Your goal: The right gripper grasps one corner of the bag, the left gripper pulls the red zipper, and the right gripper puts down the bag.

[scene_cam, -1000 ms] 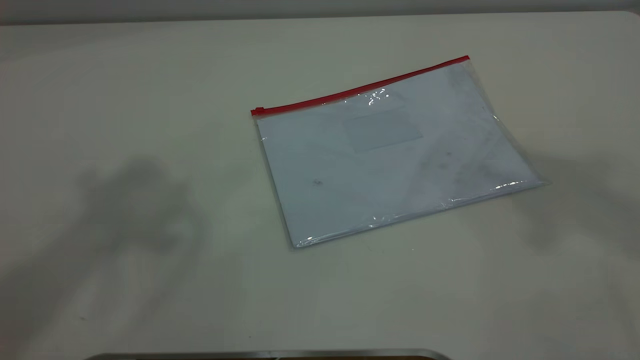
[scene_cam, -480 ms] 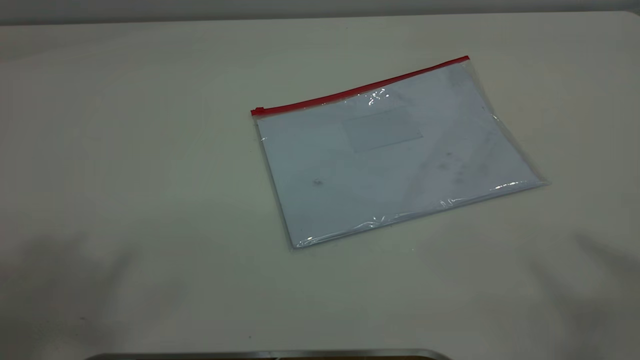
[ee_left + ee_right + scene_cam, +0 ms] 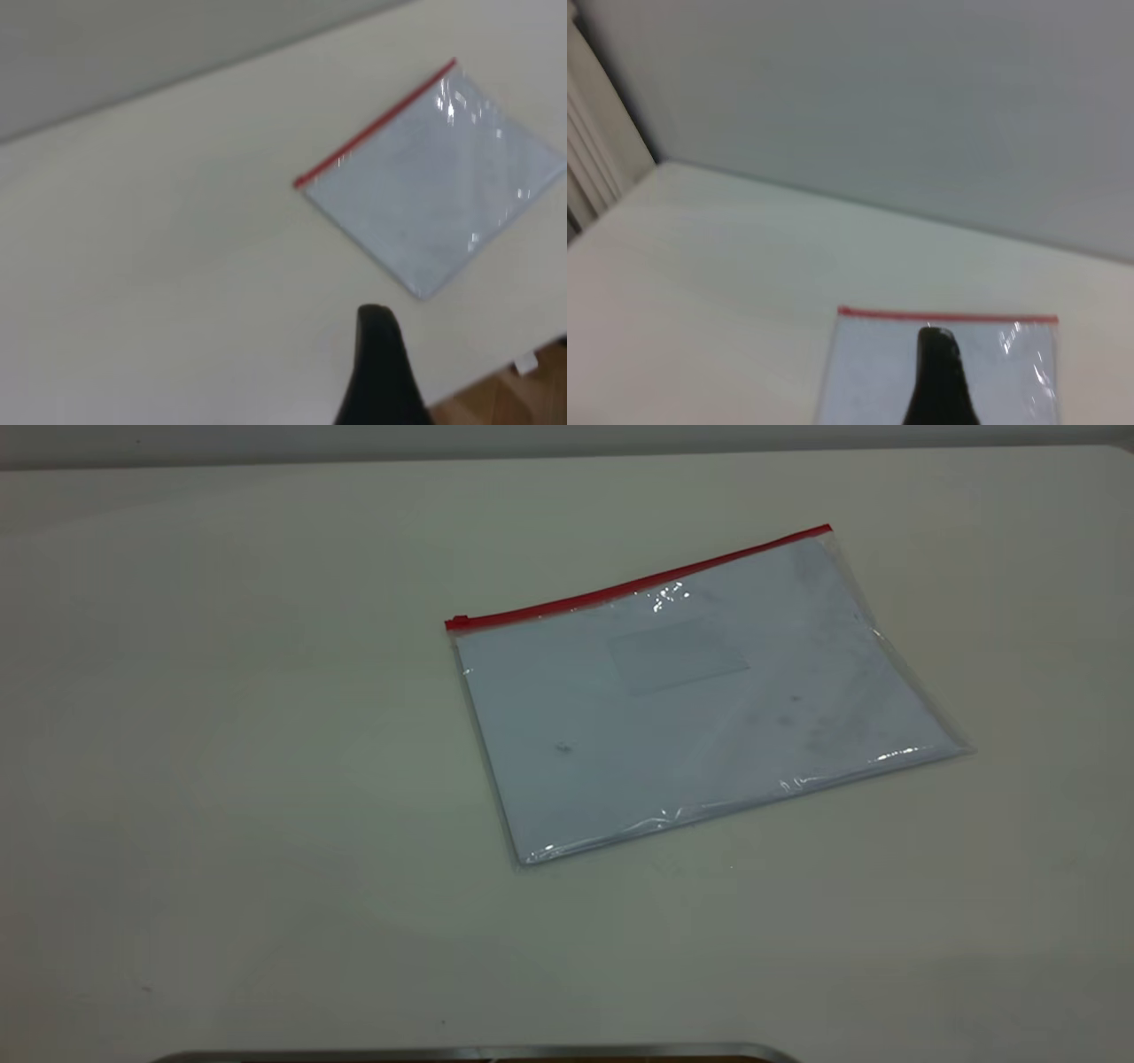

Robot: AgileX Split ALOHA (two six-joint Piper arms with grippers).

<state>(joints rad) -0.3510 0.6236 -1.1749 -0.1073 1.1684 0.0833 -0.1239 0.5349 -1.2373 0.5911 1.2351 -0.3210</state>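
Right, nothing is gripped any more: the bag (image 3: pixel 700 700) lies flat on the table (image 3: pixel 266 779), right of centre in the exterior frame, its red zipper (image 3: pixel 638 584) running along the far edge with the slider tab (image 3: pixel 455 622) at the left end. Neither of my arms shows in that frame. From the right wrist, my right pincer (image 3: pixel 939 376) shows one dark finger hanging over the bag's near side, well clear of it; I cannot tell whether it is spread or pressed together. My left pincer (image 3: pixel 379 367) sits low in its own frame, well apart from the bag, and its state I cannot tell either. So, I judge this to be the very end: the bag has been put down. Next, my right pincer needs to drop to a corner, probably a right-hand one, and slide a finger under thin, slippery plastic.
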